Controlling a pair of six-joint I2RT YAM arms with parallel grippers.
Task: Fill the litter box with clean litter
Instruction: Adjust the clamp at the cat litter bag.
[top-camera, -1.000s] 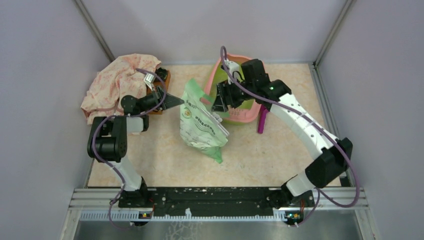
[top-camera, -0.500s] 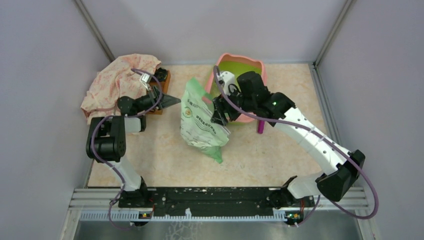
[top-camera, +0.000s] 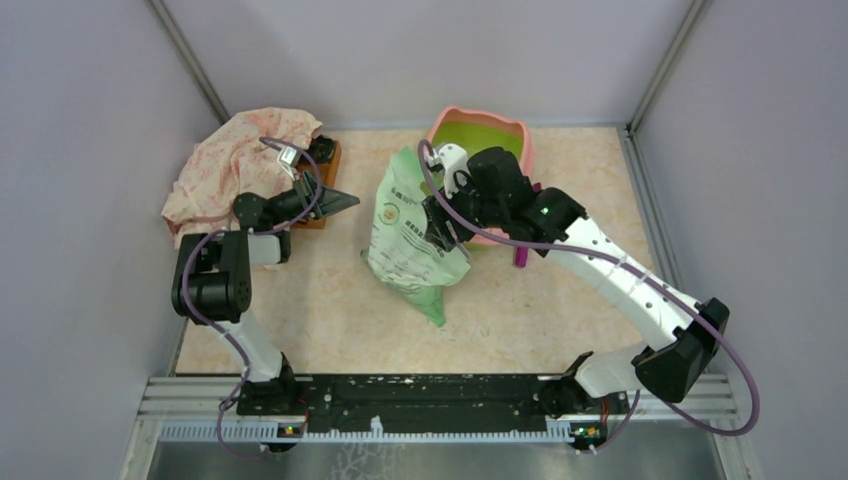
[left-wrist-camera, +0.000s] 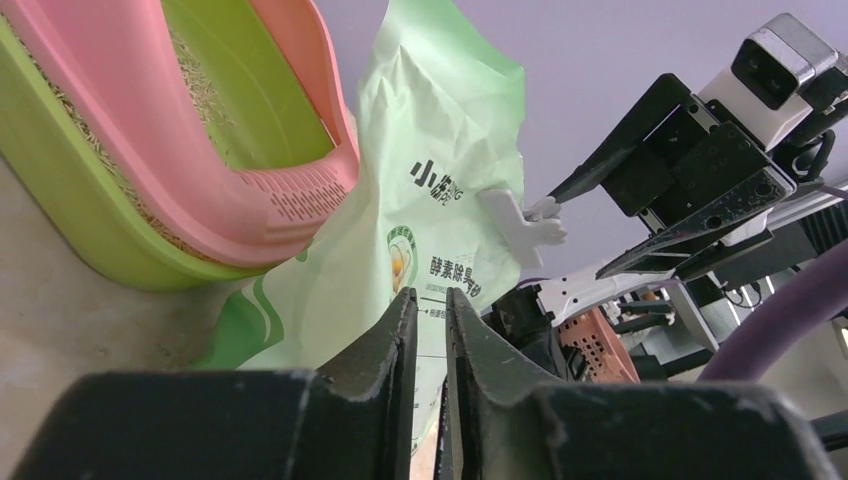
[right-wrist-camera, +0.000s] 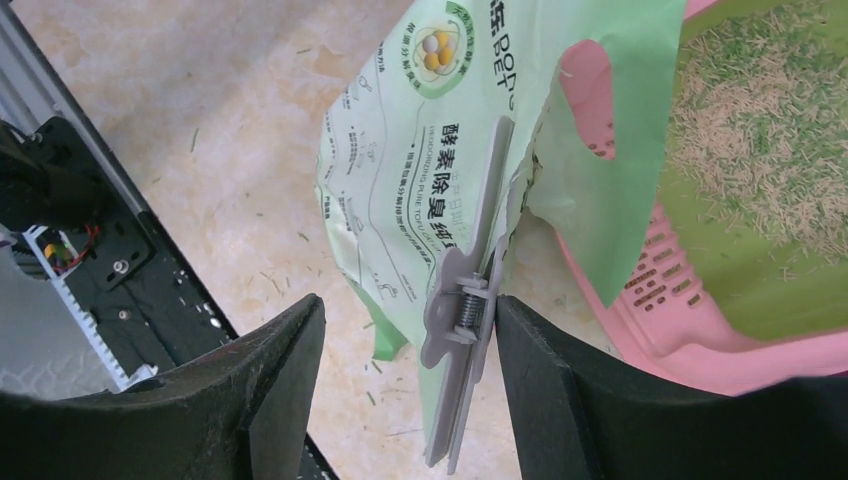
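Note:
The litter box (top-camera: 520, 133) stands at the back centre, pink rim, lime-green inside. In the right wrist view the litter box (right-wrist-camera: 700, 330) holds a thin scatter of pale litter (right-wrist-camera: 750, 150). The light green bag (top-camera: 408, 235) leans against its left front. A grey clip (right-wrist-camera: 468, 300) is clamped on the bag's top. My right gripper (top-camera: 440, 222) is open around that clip (right-wrist-camera: 408, 305); the clip touches one finger only. My left gripper (top-camera: 345, 203) is shut and empty, left of the bag, and points at it (left-wrist-camera: 430, 295).
A magenta scoop (top-camera: 522, 252) lies right of the litter box, under my right arm. A pink floral cloth (top-camera: 235, 165) is heaped at the back left over a brown object (top-camera: 328, 158). Walls close in on both sides and behind.
My right arm has moved slightly toward the front, still at the bag's clipped top. The bag's top has shifted. The left arm has barely moved.

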